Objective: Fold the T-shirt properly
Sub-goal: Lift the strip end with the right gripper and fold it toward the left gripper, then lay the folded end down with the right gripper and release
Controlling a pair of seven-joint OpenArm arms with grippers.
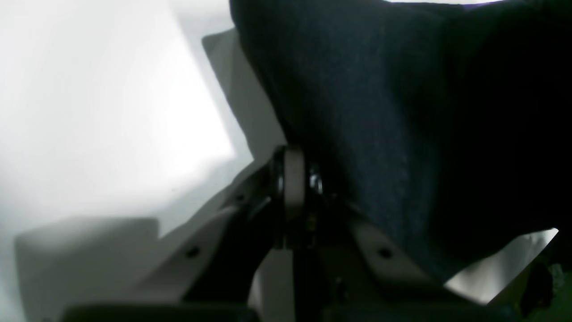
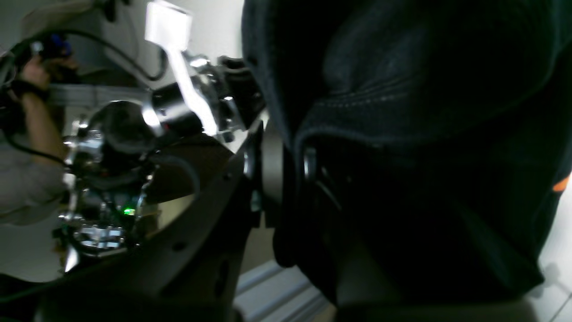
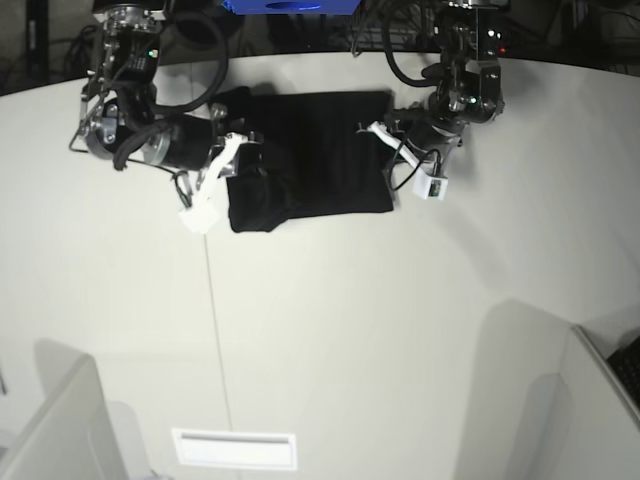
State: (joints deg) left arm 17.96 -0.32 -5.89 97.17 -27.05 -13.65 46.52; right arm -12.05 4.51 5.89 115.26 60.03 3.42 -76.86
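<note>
The black T-shirt [image 3: 320, 150] lies partly folded on the white table [image 3: 400, 330] near its far edge. My right gripper [image 3: 232, 165], on the left in the base view, is shut on the shirt's left edge, where the cloth bunches up. In the right wrist view the cloth [image 2: 402, 89] fills the right side, and an orange mark [image 2: 561, 184] shows at the edge. My left gripper [image 3: 385, 140] is shut on the shirt's right edge. In the left wrist view the dark cloth [image 1: 380, 112] spreads beyond the fingers [image 1: 292, 179].
A white rectangular label [image 3: 235, 449] lies near the table's front edge. Grey panels stand at the front left [image 3: 55, 430] and the front right [image 3: 600, 400]. Cables and a blue item [image 3: 290, 5] sit behind the table. A person's arm [image 2: 31, 112] shows in the right wrist view.
</note>
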